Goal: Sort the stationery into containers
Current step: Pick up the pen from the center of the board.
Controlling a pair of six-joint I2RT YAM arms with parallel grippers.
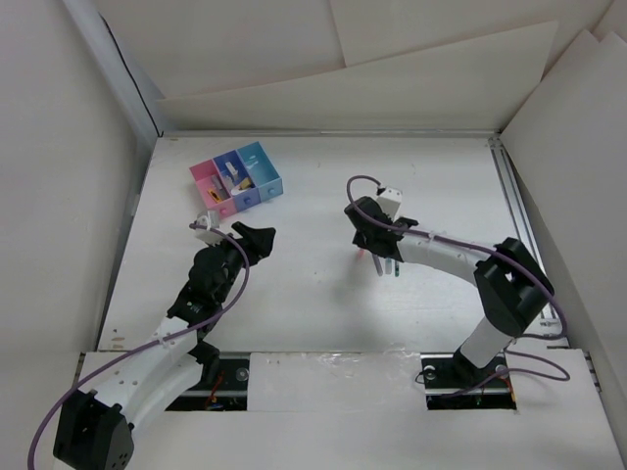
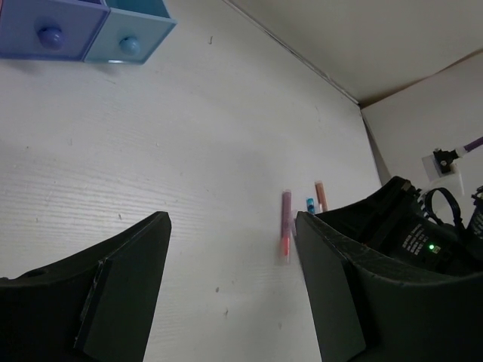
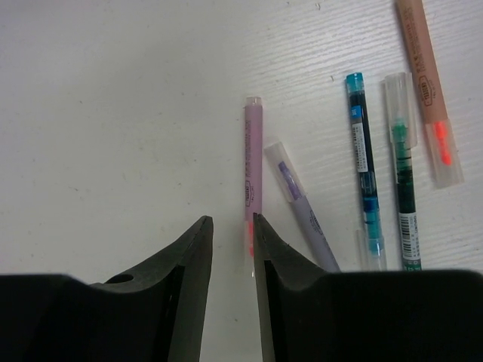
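Several pens lie side by side on the white table in the right wrist view: a pink one (image 3: 253,162), a purple one (image 3: 303,207), a blue one (image 3: 364,170), a dark green one (image 3: 404,185) and a tan-orange one (image 3: 421,72). My right gripper (image 3: 232,225) hovers low over the pink pen's red tip. Its jaws stand a narrow gap apart with the tip just inside the right finger (image 3: 283,279). The pink, dark blue and light blue containers (image 1: 236,177) stand at the far left. My left gripper (image 1: 257,240) is wide open and empty (image 2: 230,222), below the containers.
Small items lie in the pink and dark blue bins. The dark blue bin front (image 2: 45,30) and light blue bin front (image 2: 128,41) show knobs in the left wrist view. The right arm (image 2: 411,237) shows beside the pens (image 2: 286,226). White walls enclose the table.
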